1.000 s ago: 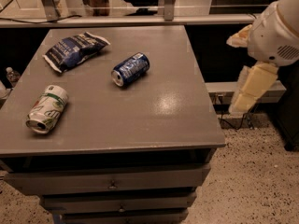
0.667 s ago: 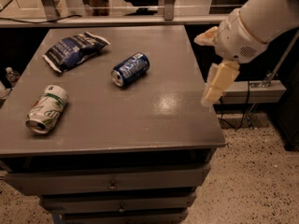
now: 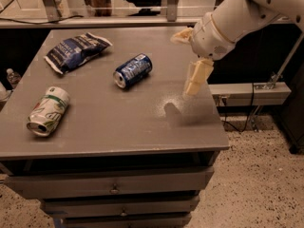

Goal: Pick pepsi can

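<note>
The pepsi can point(image 3: 133, 70), dark blue with white lettering and silver ends, lies on its side near the middle of the grey table point(image 3: 142, 127). My gripper point(image 3: 182, 64) hangs above the table's right part, to the right of the can and apart from it. Its two cream fingers point(image 3: 197, 77) are spread wide and hold nothing. The white arm reaches in from the upper right.
A white-and-green can point(image 3: 47, 111) lies on its side at the front left. A crinkled blue chip bag point(image 3: 76, 50) lies at the back left. Drawers point(image 3: 114, 186) sit under the tabletop. A rail and glass partition point(image 3: 118, 18) run behind the table.
The arm has swung left from beyond the table's right edge, so the gripper now hangs over the tabletop, closer to the pepsi can. The objects on the table have not moved.
</note>
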Available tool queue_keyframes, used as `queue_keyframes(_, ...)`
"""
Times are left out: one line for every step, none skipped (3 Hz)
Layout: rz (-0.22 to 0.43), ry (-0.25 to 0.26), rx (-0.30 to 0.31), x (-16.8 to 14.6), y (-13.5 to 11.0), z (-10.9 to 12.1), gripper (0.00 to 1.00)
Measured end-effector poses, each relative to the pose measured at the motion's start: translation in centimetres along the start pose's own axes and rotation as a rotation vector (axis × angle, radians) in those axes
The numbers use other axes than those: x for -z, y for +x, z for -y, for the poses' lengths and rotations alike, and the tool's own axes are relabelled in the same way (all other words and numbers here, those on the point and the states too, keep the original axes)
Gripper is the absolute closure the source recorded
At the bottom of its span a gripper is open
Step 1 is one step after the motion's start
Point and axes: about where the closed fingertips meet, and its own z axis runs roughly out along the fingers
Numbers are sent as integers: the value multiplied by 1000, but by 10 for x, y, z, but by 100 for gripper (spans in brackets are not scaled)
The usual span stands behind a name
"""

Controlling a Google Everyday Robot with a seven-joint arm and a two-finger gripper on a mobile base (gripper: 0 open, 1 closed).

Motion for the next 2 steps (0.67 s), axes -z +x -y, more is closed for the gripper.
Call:
queue_keyframes(26,6,14,2,2,2,0)
queue_keyframes(65,10,50,-12,2,26,0)
